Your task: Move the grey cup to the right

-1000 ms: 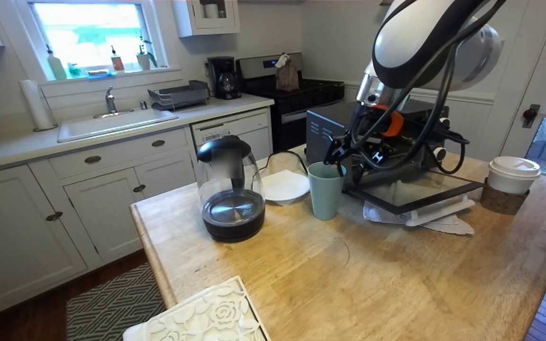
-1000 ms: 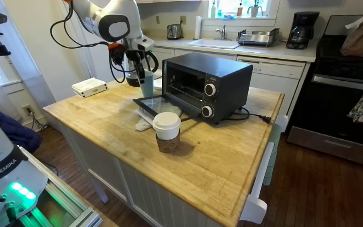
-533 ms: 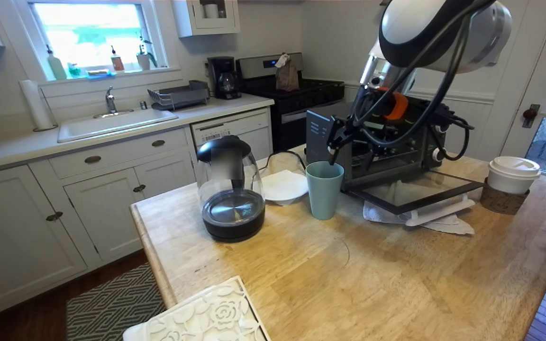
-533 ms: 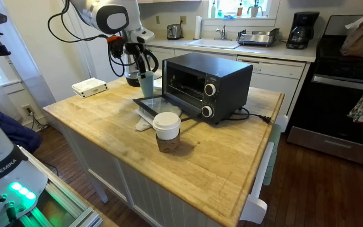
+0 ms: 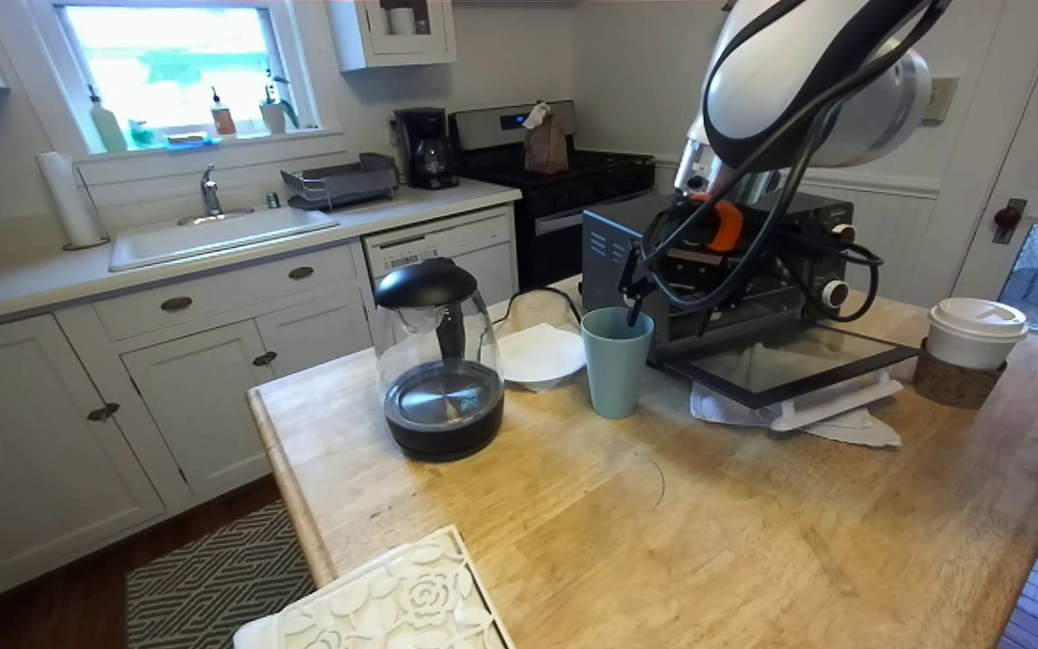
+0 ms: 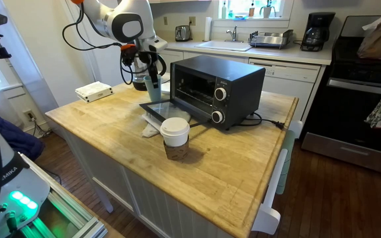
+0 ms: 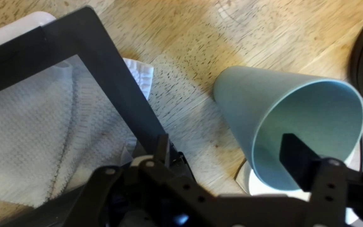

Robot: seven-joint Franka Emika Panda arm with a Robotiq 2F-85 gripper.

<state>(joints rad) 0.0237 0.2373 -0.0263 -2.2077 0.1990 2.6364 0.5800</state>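
The grey cup [image 5: 615, 379], a pale grey-teal tumbler, stands upright on the wooden table between the glass carafe and the toaster oven. It shows in an exterior view [image 6: 151, 92], partly behind my gripper, and in the wrist view [image 7: 244, 94]. My gripper [image 5: 669, 320] is open at rim height. In the wrist view its fingers [image 7: 226, 146] are wide apart. One finger overlaps the cup's mouth, at or just inside the rim. The other is outside, on the oven side, over the oven door's corner. Whether either finger touches the cup cannot be told.
The toaster oven [image 6: 210, 76] has its glass door [image 5: 798, 365] lowered over a cloth. The black-lidded glass carafe [image 5: 442, 397] stands on the cup's other side. A flat white thing [image 5: 541, 353] is behind the cup. A white lidded paper cup [image 6: 175, 135] and white carved box [image 6: 94, 91] are farther off.
The gripper rose, then came down again, and its fingers look wider apart than a second ago. The grey cup shifted slightly toward the carafe in the first half second, then stayed still.
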